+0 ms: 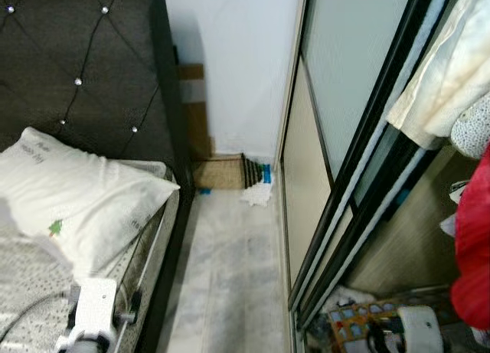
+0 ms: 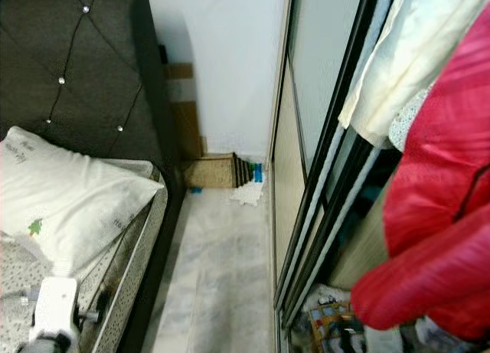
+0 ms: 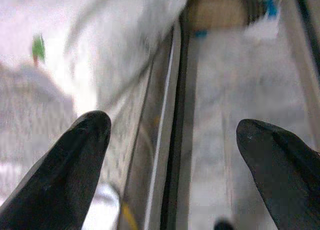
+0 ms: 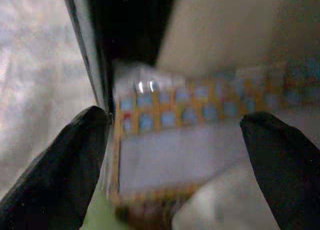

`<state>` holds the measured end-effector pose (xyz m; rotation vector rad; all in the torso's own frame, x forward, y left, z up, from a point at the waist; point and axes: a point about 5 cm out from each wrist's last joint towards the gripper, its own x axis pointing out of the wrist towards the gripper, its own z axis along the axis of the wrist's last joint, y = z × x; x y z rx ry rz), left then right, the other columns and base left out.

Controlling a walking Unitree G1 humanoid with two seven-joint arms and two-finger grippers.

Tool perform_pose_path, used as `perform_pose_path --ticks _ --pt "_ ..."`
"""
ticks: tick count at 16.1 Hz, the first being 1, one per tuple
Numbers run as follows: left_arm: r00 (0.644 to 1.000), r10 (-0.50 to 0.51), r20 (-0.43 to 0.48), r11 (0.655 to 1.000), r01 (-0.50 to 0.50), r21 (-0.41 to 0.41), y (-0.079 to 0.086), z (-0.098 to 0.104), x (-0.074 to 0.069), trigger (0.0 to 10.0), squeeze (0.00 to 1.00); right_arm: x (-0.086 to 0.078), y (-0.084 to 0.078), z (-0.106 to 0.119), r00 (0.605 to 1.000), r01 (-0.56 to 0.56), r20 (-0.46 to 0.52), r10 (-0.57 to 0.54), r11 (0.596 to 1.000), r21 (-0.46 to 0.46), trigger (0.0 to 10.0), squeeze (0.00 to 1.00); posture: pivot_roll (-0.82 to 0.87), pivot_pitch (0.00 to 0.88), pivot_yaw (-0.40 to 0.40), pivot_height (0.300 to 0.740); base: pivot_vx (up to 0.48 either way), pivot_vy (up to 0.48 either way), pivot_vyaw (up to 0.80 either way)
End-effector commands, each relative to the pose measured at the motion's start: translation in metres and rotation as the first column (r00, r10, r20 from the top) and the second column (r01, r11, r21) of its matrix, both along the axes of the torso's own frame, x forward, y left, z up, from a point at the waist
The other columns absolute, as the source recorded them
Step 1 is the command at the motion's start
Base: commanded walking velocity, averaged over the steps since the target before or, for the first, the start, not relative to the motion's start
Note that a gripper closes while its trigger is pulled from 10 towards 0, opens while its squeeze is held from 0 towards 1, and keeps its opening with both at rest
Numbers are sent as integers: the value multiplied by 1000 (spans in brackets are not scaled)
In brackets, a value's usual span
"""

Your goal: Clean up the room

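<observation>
Narrow marble floor [image 1: 230,269] between bed [image 1: 46,292] and wardrobe [image 1: 337,138]; white cloth [image 1: 257,194] lies crumpled by far wall, likely light, limp, pinchable mid-fold; left gripper [image 3: 172,155] and right gripper [image 4: 175,155] both spread, empty

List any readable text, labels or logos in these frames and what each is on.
Pillow: grey script near its top corner and along its lower edge, too small to read; a small green mark, not legible.
Patterned box in the wardrobe bottom: blurred, no text readable.
Nothing else carries text.
</observation>
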<state>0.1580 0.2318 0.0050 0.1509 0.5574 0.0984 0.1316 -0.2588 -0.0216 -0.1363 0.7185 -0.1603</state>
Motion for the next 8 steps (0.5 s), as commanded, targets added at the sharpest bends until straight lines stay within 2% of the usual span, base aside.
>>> perform_pose_path --ticks 1,4,5,8 --pt "999 19 -36 999 -20 -29 4 -10 -4 10000 0 -4 -7 -10 998 40 -45 -39 999 24 10000 0 -20 0 -21 740 0 0 0" --pt "983 124 -135 989 -133 -61 19 -37 -11 10000 0 4 -9 -35 990 -23 -142 23 1000 3 10000 0 -15 0 -19 740 0 0 0" --pt "980 120 -157 990 -131 -59 22 -43 -9 10000 0 7 -8 -42 984 -43 -173 41 999 -4 10000 0 -7 0 -19 740 0 0 0" --pt "954 183 -237 976 -205 -72 29 -61 -8 10000 0 2 -11 -57 966 -36 -255 28 999 -29 10000 0 -6 0 -15 740 0 0 0"
